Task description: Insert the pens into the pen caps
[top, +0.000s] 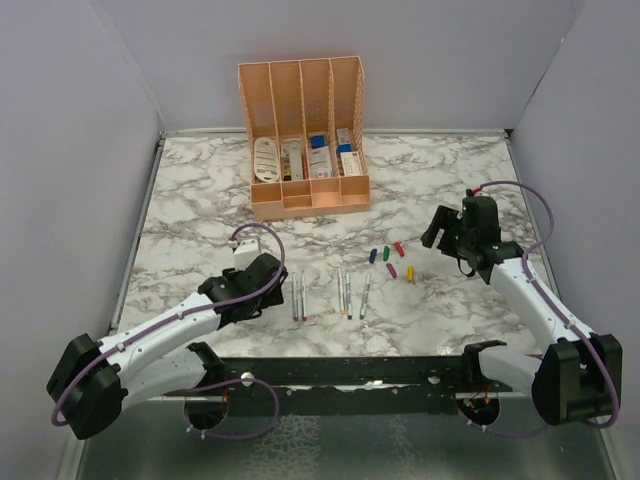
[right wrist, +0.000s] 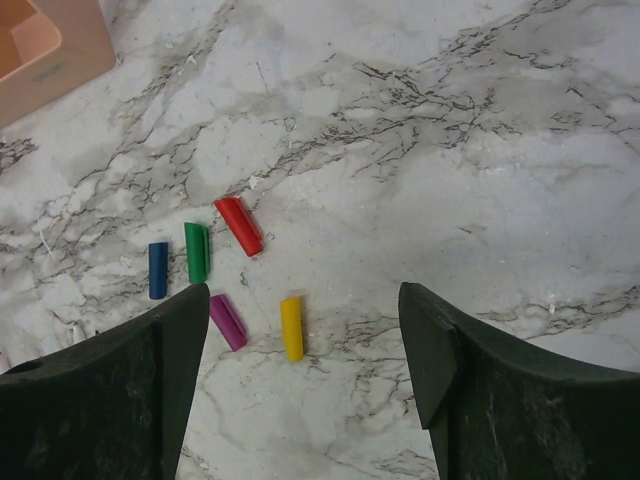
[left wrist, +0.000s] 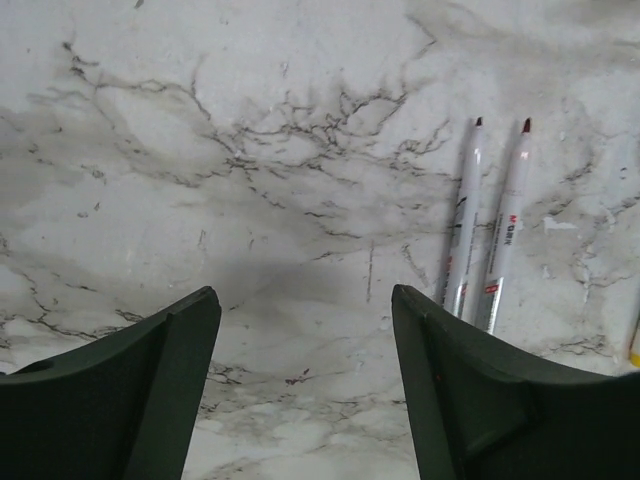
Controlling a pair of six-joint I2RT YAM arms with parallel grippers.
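Pens: five, flat, in front of the organiser; likely light, stiff, slick, so I'd grasp mid-barrel. Pen caps: five, nearer its right corner, roll-prone. My left pincer, right pincer: both agape, empty.

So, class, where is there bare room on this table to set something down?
Bare table left of the organiser, and right of it, beyond the caps. Crowded in the middle, where pens and caps lie.
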